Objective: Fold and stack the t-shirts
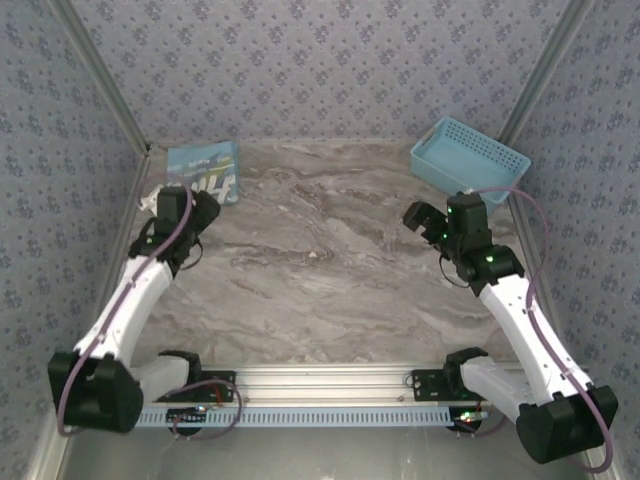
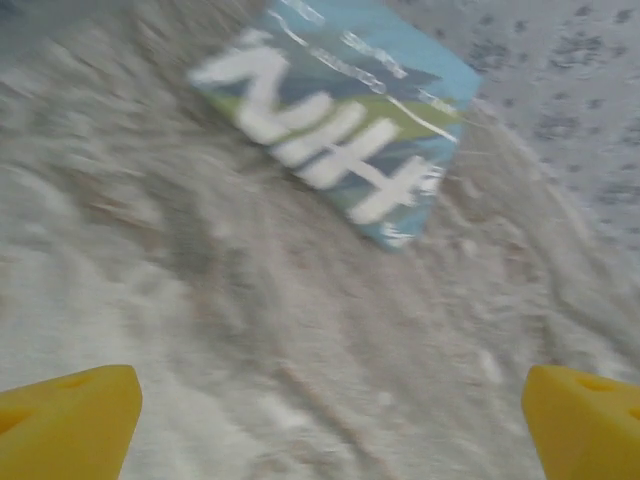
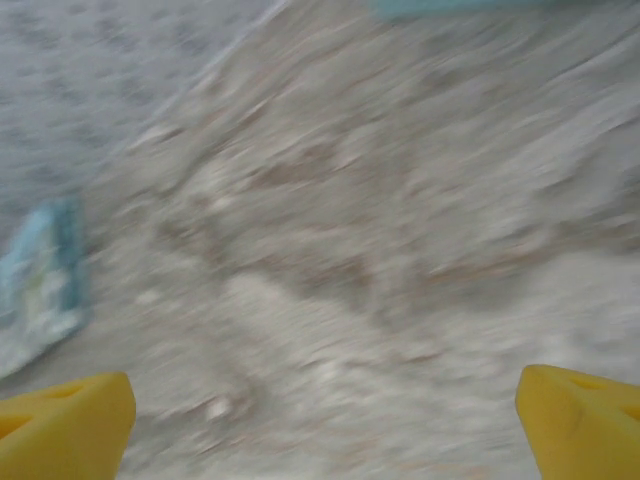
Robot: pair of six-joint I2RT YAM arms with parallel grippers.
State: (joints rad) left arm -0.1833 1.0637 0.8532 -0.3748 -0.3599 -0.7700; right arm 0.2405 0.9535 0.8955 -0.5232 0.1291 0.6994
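Just ahead of the left jaws, spread wide and empty like the right jaws, lies the folded t-shirt (image 2: pixel 340 120).

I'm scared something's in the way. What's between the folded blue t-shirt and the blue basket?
Just bare marble table lies between the t-shirt and the basket, as the top view shows.
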